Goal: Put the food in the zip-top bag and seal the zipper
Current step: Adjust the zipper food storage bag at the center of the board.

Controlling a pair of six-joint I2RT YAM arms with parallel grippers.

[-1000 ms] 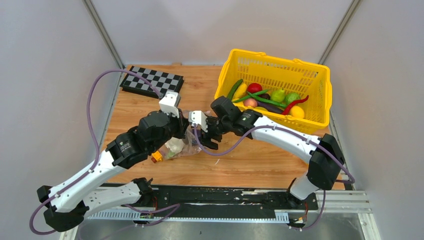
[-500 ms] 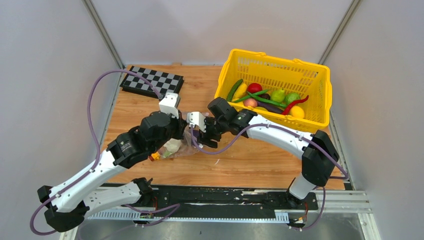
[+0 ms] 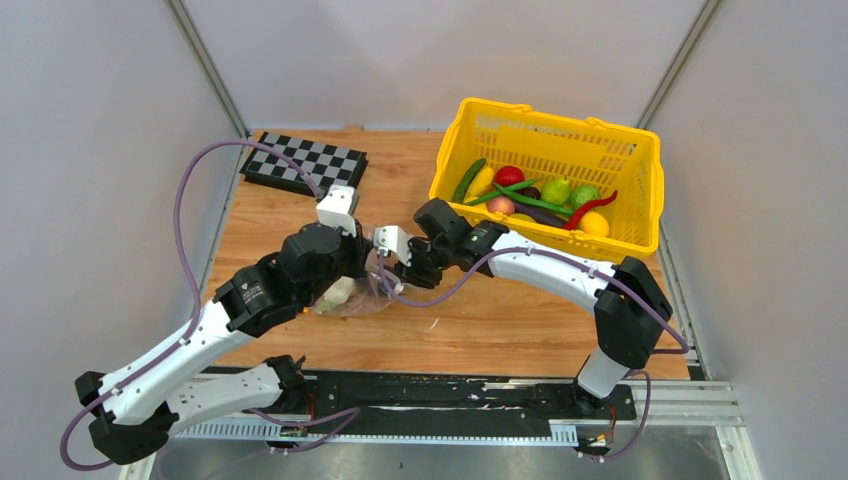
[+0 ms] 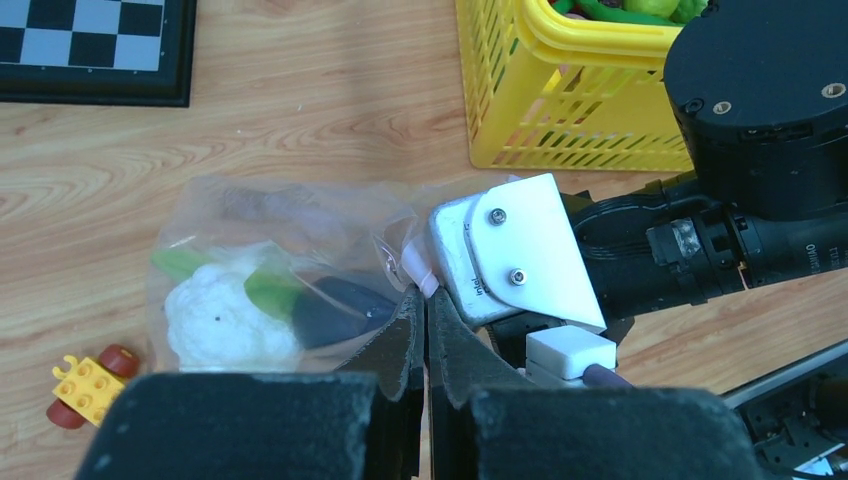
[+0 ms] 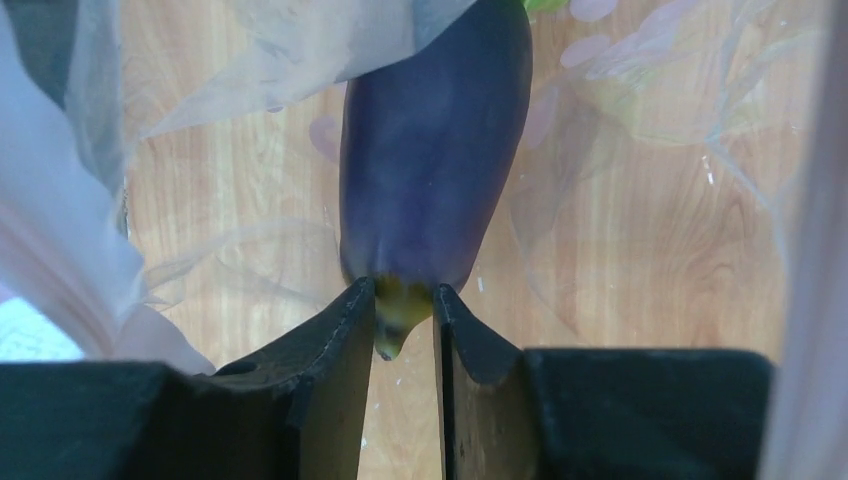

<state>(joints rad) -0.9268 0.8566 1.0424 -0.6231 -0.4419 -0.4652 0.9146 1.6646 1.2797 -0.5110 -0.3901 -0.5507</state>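
Change: both wrists have crept toward 9 o'clock over the last second. The clear dotted plastic zip-top bag went with them, closing on the small yellow toy block with dark wheels at its 8 o'clock, which lies near it but apart.
Bag: lies crumpled on the wooden surface with its mouth turned to 3 o'clock. It is around mid-surface in the overhead view, between the two wrists.
Contents: a white toy cauliflower with green leaves sits deep inside. A glossy dark purple toy eggplant has plastic film on both sides of it, so it looks to be past the mouth.
Right end effector: nearly closed, pinching the eggplant's yellow-green stem tip.
Left end effector: pressed together on the bag's rim.
Zipper: a bunched bit of thin pink strip shows just above the left fingertips. No slider can be made out.
Remaining food: green, yellow and red toy vegetables are in the yellow plastic basket, at 2 o'clock from the bag.
Also present: black-and-white checkerboard at 11 o'clock.
Meaning: the shift probably carried the eggplant deeper. The next step is likely to let go and draw back without snagging the film. Sealing is not yet begun.
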